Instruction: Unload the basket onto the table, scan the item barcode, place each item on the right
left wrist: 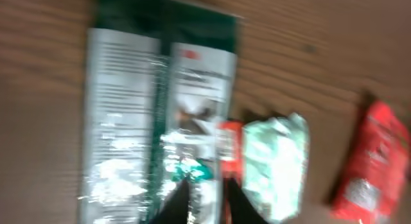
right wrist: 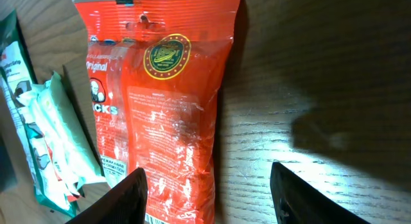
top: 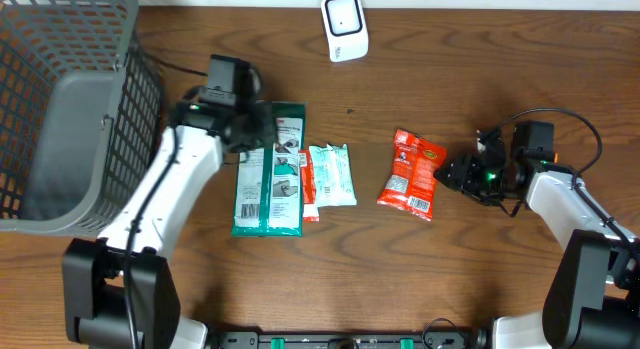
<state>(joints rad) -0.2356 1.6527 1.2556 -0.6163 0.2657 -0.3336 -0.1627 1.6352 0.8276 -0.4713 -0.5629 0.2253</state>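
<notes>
A white barcode scanner (top: pixel 344 27) stands at the table's far edge. Several packets lie flat mid-table: a long green and white packet (top: pixel 265 189) (left wrist: pixel 122 121), a thin red and white one (top: pixel 308 184), a mint-green one (top: pixel 333 176) (left wrist: pixel 276 160) and a red snack packet (top: pixel 412 174) (right wrist: pixel 167 89). My left gripper (top: pixel 272 129) (left wrist: pixel 205 185) is raised over the green packet's far end, its jaws drawn close together. They do not pinch the wrapper. My right gripper (top: pixel 460 176) (right wrist: pixel 207 176) is open just right of the red packet, whose near end lies loose between the fingers.
A grey wire basket (top: pixel 60 109) fills the far left corner. Bare wood separates the mint-green packet from the red one. The right arm's cable loops near the right edge.
</notes>
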